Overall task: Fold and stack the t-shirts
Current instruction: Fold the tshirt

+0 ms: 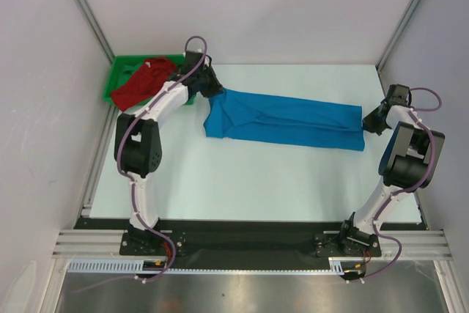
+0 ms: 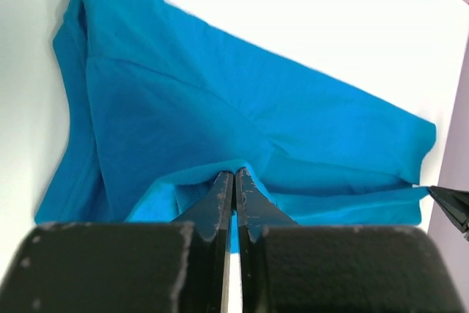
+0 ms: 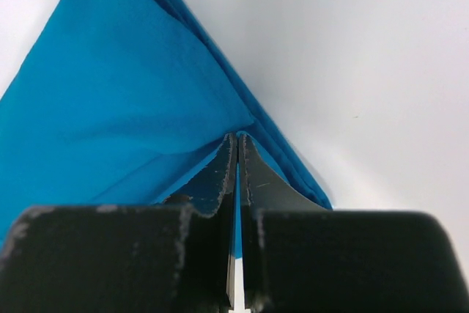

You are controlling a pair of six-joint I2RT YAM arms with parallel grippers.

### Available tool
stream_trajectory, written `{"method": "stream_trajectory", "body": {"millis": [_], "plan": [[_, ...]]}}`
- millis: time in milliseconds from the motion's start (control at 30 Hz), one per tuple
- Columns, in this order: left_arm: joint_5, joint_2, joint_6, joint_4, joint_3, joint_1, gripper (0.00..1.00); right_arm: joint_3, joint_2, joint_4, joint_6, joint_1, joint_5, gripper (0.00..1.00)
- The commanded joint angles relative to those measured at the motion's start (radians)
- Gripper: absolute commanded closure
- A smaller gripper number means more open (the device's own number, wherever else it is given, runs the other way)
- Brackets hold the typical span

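The bright blue t-shirt [image 1: 286,119] lies stretched left to right across the white table as a long folded band. My left gripper [image 1: 218,91] is shut on its left end, and in the left wrist view the cloth [image 2: 220,93] bunches around the pinched fingertips [image 2: 234,175]. At the right end, my right gripper [image 1: 368,119] is shut on the shirt's edge; blue cloth [image 3: 110,108] runs between its closed fingers [image 3: 237,138]. The red t-shirt [image 1: 143,82] lies crumpled in the green tray [image 1: 117,71] at the back left.
The green tray stands right behind the left arm's forearm, close to the left wall frame [image 1: 84,5]. White table surface [image 1: 271,181] spreads in front of the blue shirt. A metal post [image 1: 407,12] rises at the back right.
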Motion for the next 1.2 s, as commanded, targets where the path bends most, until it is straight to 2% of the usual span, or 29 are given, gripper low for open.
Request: {"method": "stream_trajectory", "body": {"millis": [0, 100, 133, 167, 200, 233, 267, 333, 400, 433, 467, 533, 567, 667, 800, 833, 933, 1000, 1167], "plan": [[0.011, 0.060, 0.033, -0.032, 0.123, 0.008, 0.94, 0.043, 0.022, 0.033, -0.006, -0.016, -0.009, 1.00], [-0.018, 0.113, 0.064, -0.074, 0.212, 0.008, 0.83, 0.045, 0.031, 0.057, -0.014, -0.018, -0.014, 0.96], [-0.022, 0.126, 0.088, -0.100, 0.240, 0.008, 0.68, 0.046, 0.037, 0.065, -0.018, -0.019, -0.015, 0.93], [-0.038, 0.138, 0.105, -0.112, 0.296, 0.009, 0.60, 0.063, 0.052, 0.070, -0.026, -0.021, -0.012, 0.80], [-0.048, 0.155, 0.127, -0.131, 0.336, 0.008, 0.56, 0.077, 0.062, 0.052, -0.041, -0.029, -0.003, 0.73], [-0.063, 0.199, 0.171, -0.231, 0.393, 0.009, 0.48, 0.088, 0.066, 0.039, -0.052, -0.032, 0.005, 0.68], [-0.096, 0.221, 0.191, -0.290, 0.511, 0.009, 0.46, 0.097, 0.059, 0.025, -0.060, -0.032, 0.027, 0.60], [-0.118, 0.187, 0.223, -0.373, 0.541, 0.009, 0.42, 0.094, 0.025, -0.010, -0.075, -0.027, 0.061, 0.54], [-0.135, 0.089, 0.225, -0.333, 0.355, 0.008, 0.41, 0.045, -0.061, -0.012, -0.081, -0.023, 0.093, 0.46], [-0.141, -0.039, 0.222, -0.259, 0.264, 0.008, 0.41, 0.027, -0.096, -0.013, -0.086, -0.013, 0.106, 0.44], [-0.147, -0.093, 0.219, -0.219, 0.090, 0.011, 0.41, 0.010, -0.127, -0.015, -0.087, -0.009, 0.109, 0.39], [-0.163, -0.198, 0.205, -0.146, -0.058, 0.018, 0.42, -0.042, -0.212, -0.027, -0.086, 0.002, 0.097, 0.37], [-0.151, -0.274, 0.199, -0.126, -0.180, 0.037, 0.43, -0.065, -0.236, -0.027, -0.083, 0.007, 0.060, 0.36], [-0.062, -0.351, 0.181, -0.043, -0.380, 0.080, 0.54, -0.171, -0.334, -0.002, -0.063, 0.031, -0.064, 0.35], [-0.023, -0.399, 0.168, 0.029, -0.523, 0.130, 0.74, -0.327, -0.406, 0.074, -0.043, 0.021, -0.192, 0.36], [0.030, -0.399, 0.136, 0.088, -0.553, 0.146, 0.84, -0.354, -0.424, 0.083, -0.038, 0.016, -0.216, 0.37], [0.078, -0.394, 0.043, 0.205, -0.658, 0.192, 0.92, -0.437, -0.447, 0.122, -0.024, 0.004, -0.244, 0.40], [0.077, -0.376, 0.018, 0.236, -0.676, 0.193, 0.91, -0.455, -0.454, 0.130, -0.031, 0.001, -0.248, 0.40], [0.118, -0.250, -0.039, 0.273, -0.633, 0.193, 0.73, -0.454, -0.463, 0.128, -0.032, -0.006, -0.244, 0.40]]}}
